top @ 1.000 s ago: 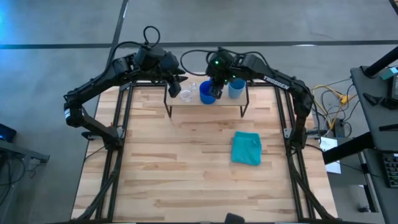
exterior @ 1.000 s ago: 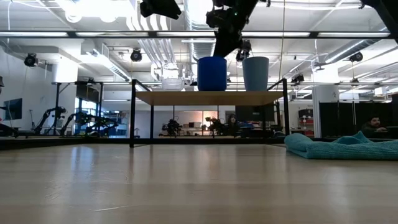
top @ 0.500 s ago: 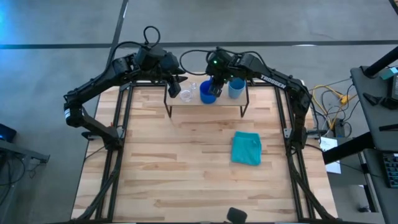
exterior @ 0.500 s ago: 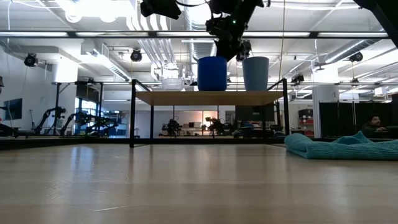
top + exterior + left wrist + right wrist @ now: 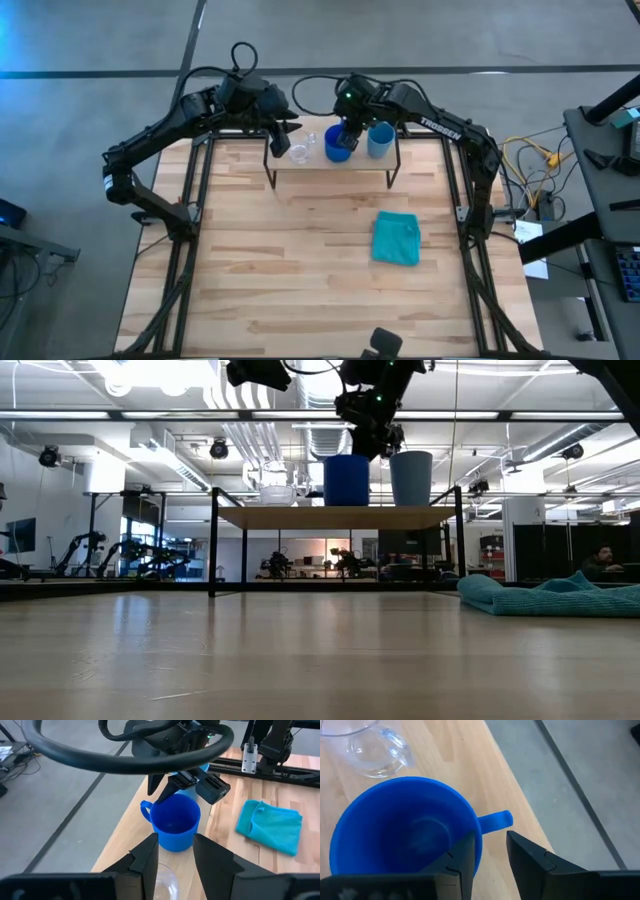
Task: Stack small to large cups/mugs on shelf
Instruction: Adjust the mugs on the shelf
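Note:
On the shelf (image 5: pixel 330 165) three vessels stand in a row on their bases. They are the clear cup (image 5: pixel 299 152), the deep blue mug (image 5: pixel 338 148) and the light blue cup (image 5: pixel 379 141). My right gripper (image 5: pixel 347 128) is open and reaches down onto the mug (image 5: pixel 405 840) beside its handle (image 5: pixel 495 820). My left gripper (image 5: pixel 283 128) is open. It hovers above and behind the clear cup (image 5: pixel 162 882) and touches nothing. In the low view the mug (image 5: pixel 347 480) stands close to the light blue cup (image 5: pixel 411 478). My right gripper comes from above, pointing down, at the mug's rim wall (image 5: pixel 479 837) next to the handle. One finger (image 5: pixel 462 857) is inside the mug and the other (image 5: pixel 530 855) is outside. The gap is wider than the wall. The mug stands upright on the shelf.
A teal folded cloth (image 5: pixel 396 238) lies on the tabletop right of centre, near the shelf's right legs. The shelf stands at the table's far edge on thin black legs (image 5: pixel 213 545). Bare wood spreads in front of it. A person (image 5: pixel 600 560) sits far behind.
My right gripper has shifted a little toward the table's right and stands more upright over the mug. The deep blue mug has slid a short way along the shelf toward the light blue cup. The clear cup and the light blue cup have stayed put.

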{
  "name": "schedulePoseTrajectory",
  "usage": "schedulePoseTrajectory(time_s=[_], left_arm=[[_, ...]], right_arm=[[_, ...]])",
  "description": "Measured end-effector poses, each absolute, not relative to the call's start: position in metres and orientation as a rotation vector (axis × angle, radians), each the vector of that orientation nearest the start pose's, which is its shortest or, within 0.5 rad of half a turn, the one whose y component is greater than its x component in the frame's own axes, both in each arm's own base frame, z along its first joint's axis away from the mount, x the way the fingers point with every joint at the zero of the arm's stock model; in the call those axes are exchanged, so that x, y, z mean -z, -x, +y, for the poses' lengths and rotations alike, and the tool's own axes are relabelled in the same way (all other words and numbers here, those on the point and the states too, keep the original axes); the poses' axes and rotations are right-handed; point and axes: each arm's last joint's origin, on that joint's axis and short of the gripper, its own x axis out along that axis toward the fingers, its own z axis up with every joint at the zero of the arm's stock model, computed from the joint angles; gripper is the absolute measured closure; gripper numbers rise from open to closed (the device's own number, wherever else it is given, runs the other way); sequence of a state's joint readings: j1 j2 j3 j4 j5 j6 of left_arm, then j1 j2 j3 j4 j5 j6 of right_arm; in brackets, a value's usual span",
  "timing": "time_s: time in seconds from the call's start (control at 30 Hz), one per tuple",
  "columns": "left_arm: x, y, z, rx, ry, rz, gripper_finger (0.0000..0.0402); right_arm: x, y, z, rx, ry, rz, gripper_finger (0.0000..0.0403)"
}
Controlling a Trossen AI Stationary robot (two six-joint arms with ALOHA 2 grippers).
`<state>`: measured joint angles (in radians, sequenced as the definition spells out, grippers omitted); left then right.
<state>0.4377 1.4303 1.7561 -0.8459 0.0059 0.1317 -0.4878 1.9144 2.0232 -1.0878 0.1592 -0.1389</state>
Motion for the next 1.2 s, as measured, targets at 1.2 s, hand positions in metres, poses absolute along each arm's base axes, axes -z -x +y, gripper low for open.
schedulePoseTrajectory(time_s=[1.2], left_arm=[[-0.485, -0.232, 0.11, -0.422, -0.044, 0.454, 0.0292]], right_arm=[[-0.383, -0.4, -0.168, 0.244, -0.09, 0.729, 0.0296]])
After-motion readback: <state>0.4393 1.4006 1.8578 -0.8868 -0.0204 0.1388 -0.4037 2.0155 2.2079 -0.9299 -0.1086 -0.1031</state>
